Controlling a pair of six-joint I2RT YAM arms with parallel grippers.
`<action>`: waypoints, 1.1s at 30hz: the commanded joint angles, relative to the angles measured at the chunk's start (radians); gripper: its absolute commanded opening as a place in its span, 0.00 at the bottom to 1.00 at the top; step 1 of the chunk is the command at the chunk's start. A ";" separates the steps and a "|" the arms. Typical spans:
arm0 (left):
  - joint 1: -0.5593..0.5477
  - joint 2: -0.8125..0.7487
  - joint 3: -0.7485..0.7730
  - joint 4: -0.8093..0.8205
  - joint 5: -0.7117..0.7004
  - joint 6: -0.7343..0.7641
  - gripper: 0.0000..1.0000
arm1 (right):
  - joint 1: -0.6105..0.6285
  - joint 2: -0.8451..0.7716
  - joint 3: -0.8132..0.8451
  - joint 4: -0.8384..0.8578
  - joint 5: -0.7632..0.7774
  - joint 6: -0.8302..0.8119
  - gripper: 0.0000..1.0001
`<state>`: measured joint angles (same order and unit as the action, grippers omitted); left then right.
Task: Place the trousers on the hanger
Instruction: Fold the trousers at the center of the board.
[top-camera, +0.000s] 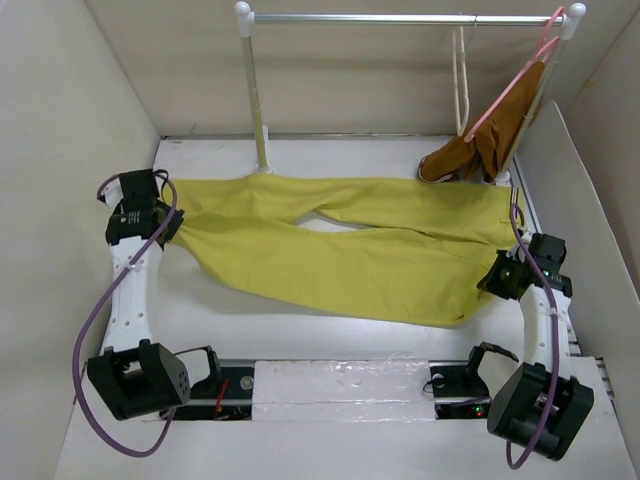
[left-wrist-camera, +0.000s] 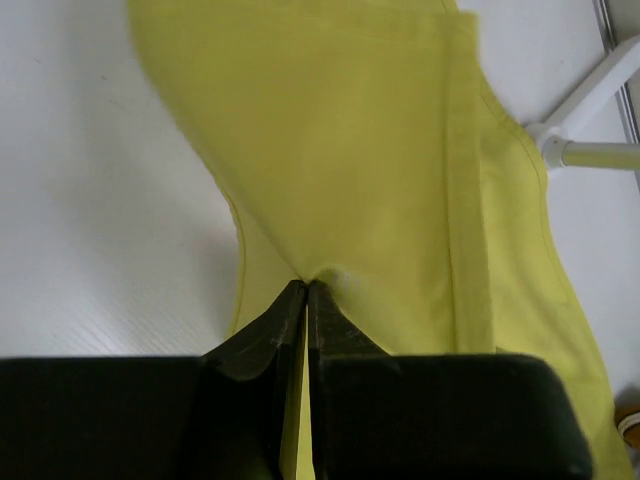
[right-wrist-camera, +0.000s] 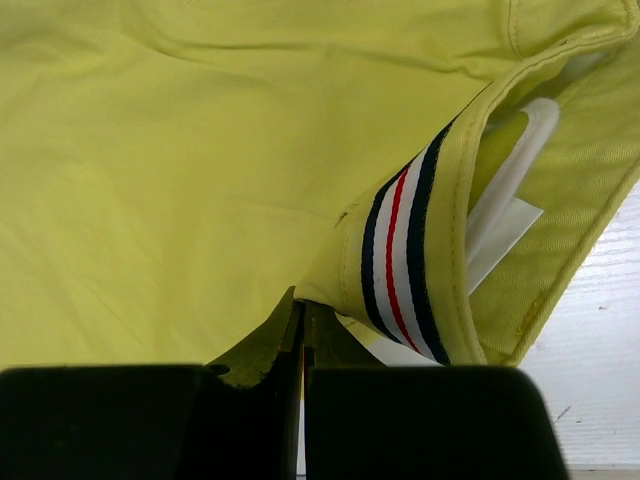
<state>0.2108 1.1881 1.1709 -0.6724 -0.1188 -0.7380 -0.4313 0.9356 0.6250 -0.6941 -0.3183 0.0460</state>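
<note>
White walls close round a pale surface (top-camera: 250, 335), across which the long yellow-green cloth trousers (top-camera: 350, 250) lie spread flat, leg ends to the left and waist to the right. The left claw (left-wrist-camera: 305, 300) sits at the left leg end, its two dark fingers pressed together on a fold of the cloth, which fans away from the tips. The right claw (right-wrist-camera: 300, 315) is at the waist end, likewise pinching yellow cloth, just beside the white waistband striped in dark and red (right-wrist-camera: 400, 250), which is turned outward there. At the back, a long metal rail (top-camera: 400, 18) carries the thin cream-white clothes hanger (top-camera: 461, 85), hanging upright, clear of the trousers and well apart from both claws. Just beside it, a pink hanger (top-camera: 510, 85) tilts under a rust-brown garment (top-camera: 480, 150) whose lower end rests on the surface near the trousers' waist.
</note>
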 joint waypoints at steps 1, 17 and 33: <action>-0.002 -0.017 -0.078 -0.067 -0.078 -0.033 0.00 | -0.003 -0.008 -0.005 0.038 0.008 -0.023 0.00; 0.157 0.047 -0.177 0.161 -0.154 0.034 0.73 | 0.016 -0.023 0.001 0.027 -0.033 -0.023 0.00; 0.312 0.470 -0.183 0.295 -0.033 0.012 0.49 | 0.035 0.000 0.016 0.041 -0.016 -0.034 0.00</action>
<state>0.5217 1.6379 0.9665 -0.3988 -0.1410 -0.7380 -0.4046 0.9413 0.6262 -0.6933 -0.3222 0.0254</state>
